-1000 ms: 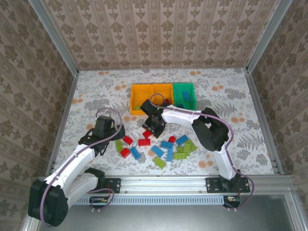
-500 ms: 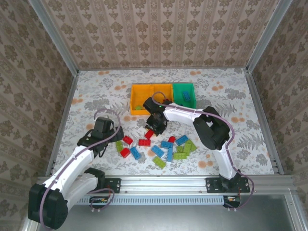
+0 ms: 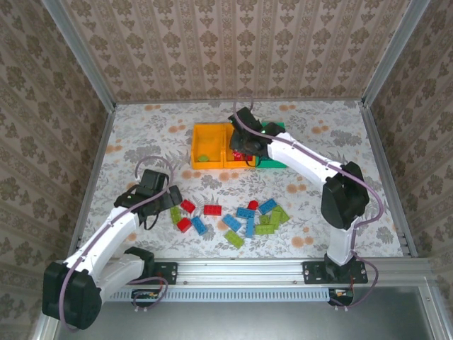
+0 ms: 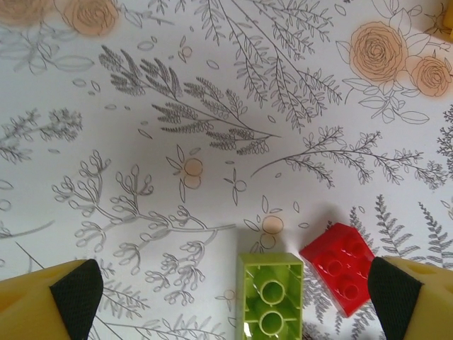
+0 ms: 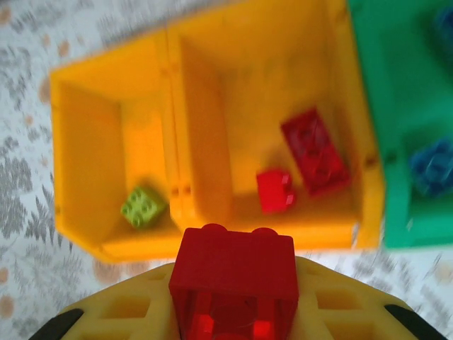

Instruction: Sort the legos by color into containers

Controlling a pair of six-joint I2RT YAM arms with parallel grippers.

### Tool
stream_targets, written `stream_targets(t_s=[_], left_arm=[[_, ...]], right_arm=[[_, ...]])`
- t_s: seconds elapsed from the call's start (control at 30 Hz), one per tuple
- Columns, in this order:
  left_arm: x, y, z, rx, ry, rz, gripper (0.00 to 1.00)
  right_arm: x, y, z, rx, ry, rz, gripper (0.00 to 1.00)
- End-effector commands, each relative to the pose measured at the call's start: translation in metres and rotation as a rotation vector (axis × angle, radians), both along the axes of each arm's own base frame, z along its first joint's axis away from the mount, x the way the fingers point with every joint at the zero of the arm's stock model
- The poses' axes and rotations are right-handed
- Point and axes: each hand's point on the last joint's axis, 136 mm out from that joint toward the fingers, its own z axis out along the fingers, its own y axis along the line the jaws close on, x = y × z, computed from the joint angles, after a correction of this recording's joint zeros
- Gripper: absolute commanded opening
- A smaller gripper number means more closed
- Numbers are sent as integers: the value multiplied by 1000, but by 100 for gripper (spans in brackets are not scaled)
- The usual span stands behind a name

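Covering the table is a white sheet (image 3: 148, 134) printed with grey fern sprays and pale orange roses, flat and matte. Beige damask-patterned walls (image 3: 233, 49) close it in on three sides, and bare aluminium frame rails (image 3: 241, 268) run along the edges.

Three small rectangular open-top plastic bins stand touching in a row toward the far side. The left orange bin (image 5: 85, 142) holds one lime green studded brick (image 5: 144, 205). The middle orange bin (image 5: 262, 92) holds two glossy red bricks (image 5: 315, 150). The green bin (image 5: 396, 85) holds blurred blue bricks (image 5: 432, 166). Nearer the arms, loose red, blue and lime green legos (image 3: 241, 216) lie scattered on the sheet, some touching.

The right gripper (image 3: 245, 150) hangs at the near wall of the middle orange bin. Its yellow fingers (image 5: 127, 312) are clamped on a small red held brick (image 5: 232, 273).

The left gripper (image 4: 233, 290) sits low over the sheet at the left end of the scatter, jaws spread wide and gripping nothing. An upturned lime green brick (image 4: 269, 297), hollow side up, and a red neighbour brick (image 4: 340, 265) lie between its black-padded fingertips (image 4: 74, 290).
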Motion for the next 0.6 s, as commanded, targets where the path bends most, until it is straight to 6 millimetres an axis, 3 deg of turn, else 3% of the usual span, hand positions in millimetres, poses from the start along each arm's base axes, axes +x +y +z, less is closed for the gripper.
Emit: stream_targets(t_s=[0.0, 0.3, 0.47, 0.57], left_arm=[[-14, -4, -10, -68, 89, 72, 100], [-28, -17, -18, -142, 157, 113, 100], [-24, -22, -11, -124, 136, 92, 100], [-22, -32, -9, -122, 153, 55, 100]], right_arm=[[30, -18, 4, -169, -127, 50, 32], [77, -7, -21, -207, -173, 90, 35], [84, 0, -37, -220, -121, 114, 36], [83, -2, -47, -234, -84, 113, 43]])
